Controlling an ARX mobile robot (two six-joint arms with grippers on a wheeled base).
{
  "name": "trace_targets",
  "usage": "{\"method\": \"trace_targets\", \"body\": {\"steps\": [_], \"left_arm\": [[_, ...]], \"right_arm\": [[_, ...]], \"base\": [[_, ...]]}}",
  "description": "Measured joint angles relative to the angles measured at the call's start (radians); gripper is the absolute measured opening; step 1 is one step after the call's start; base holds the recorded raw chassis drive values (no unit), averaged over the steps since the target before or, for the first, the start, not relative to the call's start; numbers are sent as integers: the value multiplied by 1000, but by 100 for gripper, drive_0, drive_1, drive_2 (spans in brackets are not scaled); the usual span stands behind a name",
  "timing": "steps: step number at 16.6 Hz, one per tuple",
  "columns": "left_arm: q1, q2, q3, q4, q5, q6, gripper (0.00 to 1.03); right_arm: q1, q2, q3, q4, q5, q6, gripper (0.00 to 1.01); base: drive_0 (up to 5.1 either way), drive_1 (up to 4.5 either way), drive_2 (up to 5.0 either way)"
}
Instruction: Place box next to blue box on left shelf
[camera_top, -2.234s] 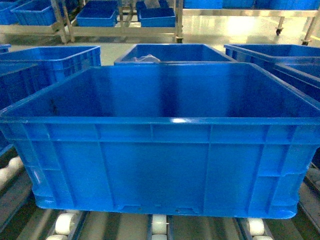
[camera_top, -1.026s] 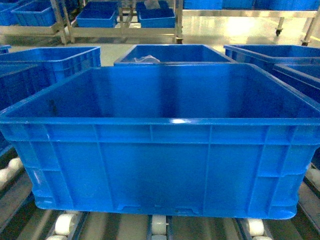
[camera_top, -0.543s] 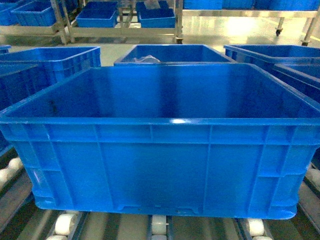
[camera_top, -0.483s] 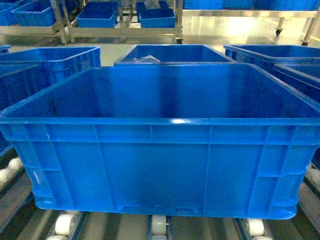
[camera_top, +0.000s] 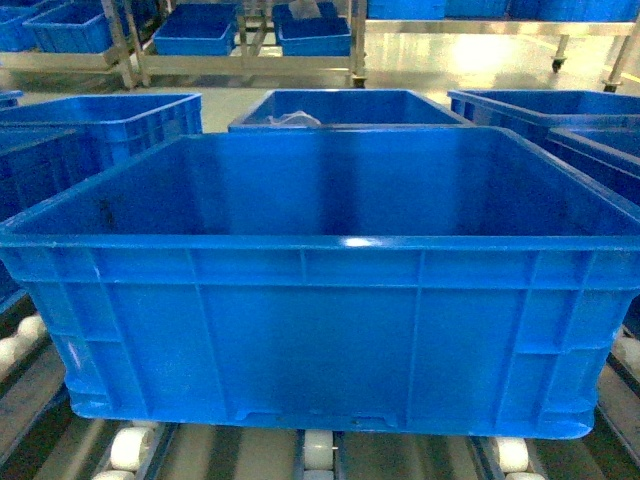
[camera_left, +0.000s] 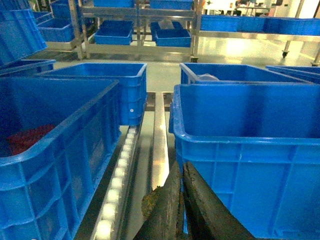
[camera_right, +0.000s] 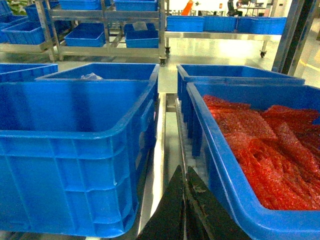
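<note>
Your left gripper (camera_left: 181, 200) was at the bottom of its wrist view, its two dark fingers pressed together with only a thin line between them, pinching nothing. It stood in the gap beside the box (camera_left: 250, 150), just at the box's near left corner; I cannot tell if it touched the wall. Your right gripper (camera_right: 184, 210) was the same: fingers pressed together, holding nothing, low in the gap between the box (camera_right: 75, 150) and the crate on the right (camera_right: 225, 165), which was filled with red mesh material (camera_right: 265, 145).

In the head view you saw no gripper. The box (camera_top: 320, 330) filled most of that view and rested flat on the white rollers (camera_top: 318, 448) of the left shelf (camera_top: 25, 390). On its left stood another blue crate (camera_left: 55, 150), close but apart, with a line of rollers (camera_left: 117, 180) and a metal rail (camera_left: 160, 145) between them. Behind the box stood more blue crates (camera_top: 345, 105), one with something pale inside.

Compared with the frames from about two seconds earlier, the box kept the same place on the rollers; I found no clear change in the head view.
</note>
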Motion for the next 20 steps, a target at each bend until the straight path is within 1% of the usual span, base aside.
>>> {"method": "trace_targets", "body": {"steps": [1, 2, 8, 9, 10, 20], "left_arm": [[0, 0, 0, -2, 1, -1, 3], [0, 0, 0, -2, 1, 0, 15], [0, 0, 0, -2, 1, 0, 92], [0, 0, 0, -2, 1, 2, 100], [0, 0, 0, -2, 0, 2, 97], [0, 0, 0, -2, 1, 2, 98]], "right_arm": [[0, 0, 0, 4, 0, 0, 2], [0, 0, 0, 3, 0, -1, 10], [0, 0, 0, 3, 0, -1, 87], [0, 0, 0, 3, 0, -1, 99], [0, 0, 0, 3, 0, -1, 98], [0, 0, 0, 3, 0, -1, 98]], "base": [[0, 0, 0], [0, 0, 0], [0, 0, 0], [0, 0, 0], [0, 0, 0], [0, 0, 0]]}}
